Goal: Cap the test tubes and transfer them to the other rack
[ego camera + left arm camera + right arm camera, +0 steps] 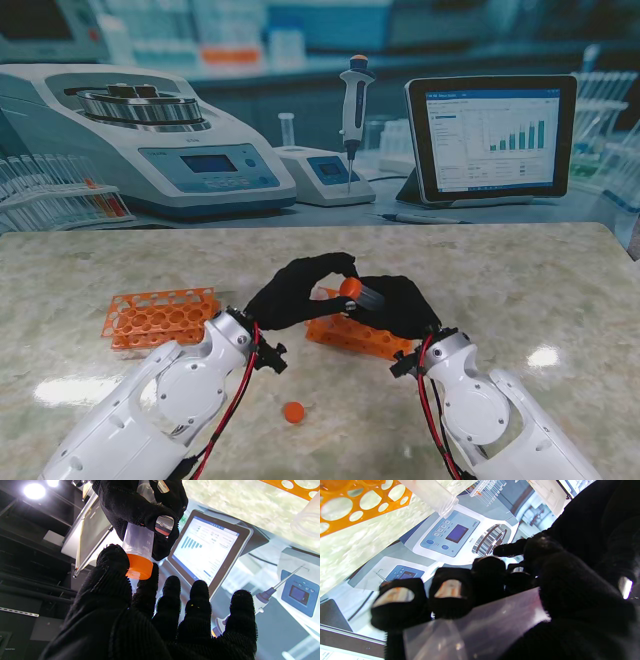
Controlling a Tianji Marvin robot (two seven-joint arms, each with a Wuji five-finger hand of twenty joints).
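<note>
A: Start at the left. What's on the tabletop point(520, 290) there?

B: An orange rack point(160, 316), holes empty as far as I can tell, lying just beyond the left arm. That looks like the one to fill later.

A: And the left hand point(300, 290)?

B: Raised over the middle, thumb and forefinger pinching the orange cap point(139, 567), the other three fingers spread and idle. The cap sits on the mouth of the tube point(138, 543); I judge it only partly screwed.

A: So the step is twisting it home.

B: Yes. Keep the pinch on the cap's rim, turn it square to the tube's axis, and don't let the loose fingers knock the tube. If the cap goes on crooked it will bind, so ease back and reseat rather than force it.

A: Below them?

B: A spare cap point(293, 411) lies nearer to me on the tabletop, between the arms. The second rack point(358, 336) is just under the hands, partly hidden.

A: The right hand point(400, 305)?

B: Wrapped round the tube's body, fingers point(448, 592) closed across the clear wall. It should hold firm and still, resisting the twist, without squeezing the plastic out of round.
</note>
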